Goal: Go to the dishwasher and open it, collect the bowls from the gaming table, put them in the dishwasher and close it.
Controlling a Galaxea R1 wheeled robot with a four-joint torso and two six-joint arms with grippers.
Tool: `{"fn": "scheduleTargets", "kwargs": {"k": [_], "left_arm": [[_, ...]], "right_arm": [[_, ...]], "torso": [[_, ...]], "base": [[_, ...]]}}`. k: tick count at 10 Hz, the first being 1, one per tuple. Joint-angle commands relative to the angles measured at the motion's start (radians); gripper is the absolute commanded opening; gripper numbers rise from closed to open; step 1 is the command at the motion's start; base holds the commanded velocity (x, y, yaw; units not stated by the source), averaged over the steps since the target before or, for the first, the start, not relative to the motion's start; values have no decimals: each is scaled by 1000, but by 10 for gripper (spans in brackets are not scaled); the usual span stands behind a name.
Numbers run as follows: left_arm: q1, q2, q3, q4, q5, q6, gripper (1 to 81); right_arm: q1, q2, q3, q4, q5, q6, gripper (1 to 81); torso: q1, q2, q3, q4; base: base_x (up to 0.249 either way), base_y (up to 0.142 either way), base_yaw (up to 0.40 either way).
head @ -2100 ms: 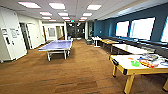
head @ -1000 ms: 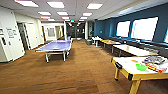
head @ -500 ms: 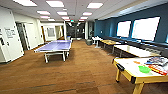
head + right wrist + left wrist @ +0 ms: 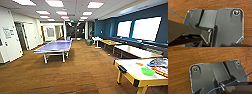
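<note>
Where brown carpet (image 4: 82, 72) ends, gaming table (image 4: 135, 72) holds bowls (image 4: 147, 71)

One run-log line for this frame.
place: carpeted game room | gaming table: front right | on it: green bowl, orange bowl | ping-pong table: ahead left
</note>
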Motion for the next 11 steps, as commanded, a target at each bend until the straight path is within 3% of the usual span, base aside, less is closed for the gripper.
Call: {"fn": "scheduleTargets", "kwargs": {"k": [1,11], "left_arm": [[-59,-5,-2,2,42,-1,811],[-57,-7,-2,-6,42,-2,811]], "right_arm": [[52,3,-1,-4,-42,-2,811],[50,4,-2,-2,-42,-2,811]], "torso": [[0,0,0,0],[0,0,0,0]], "base": [[136,0,0],[20,0,0]]}}
